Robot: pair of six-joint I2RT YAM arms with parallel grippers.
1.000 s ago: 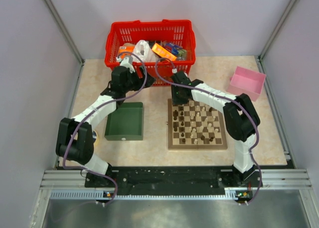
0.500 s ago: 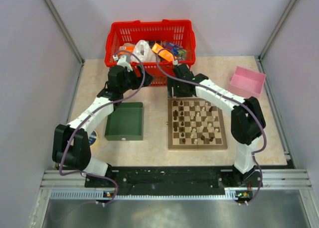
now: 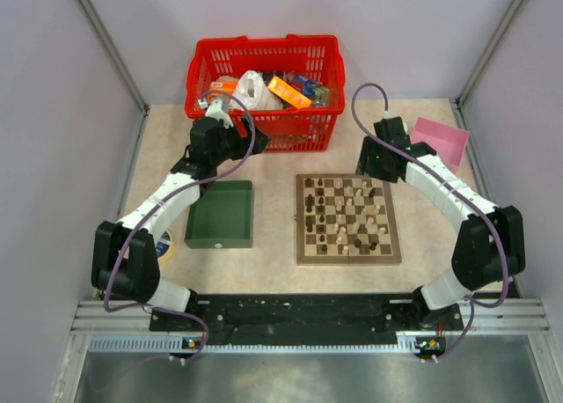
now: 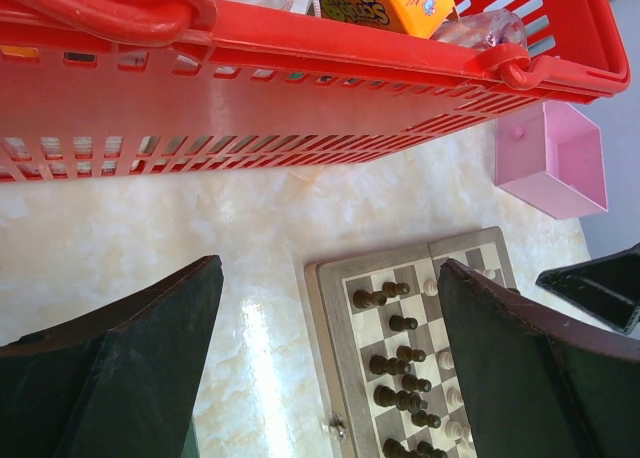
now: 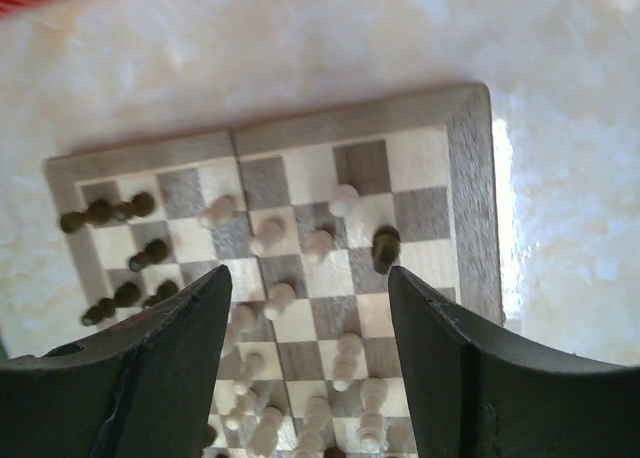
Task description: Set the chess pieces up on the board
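We log a square wooden chessboard [image 3: 348,259]: light and dark brown checks, tan rim. The tiny wooden chess pieces [image 5: 344,199] come in two colours, dark brown and pale tan. We tag a red plastic lattice basket [image 3: 264,44] with an orange packet [image 3: 288,91] inside, a pink open box [image 3: 437,148] and a dark green rectangular tray [image 3: 220,211]. The surface [image 3: 264,170] is beige with cream marbling. We mark the left arm [image 3: 167,201] and right arm [image 3: 440,187] as white with black joints, with a purple cable [image 3: 365,91]. The left pincer [image 4: 330,268] and right pincer [image 5: 310,273] look blackish green.
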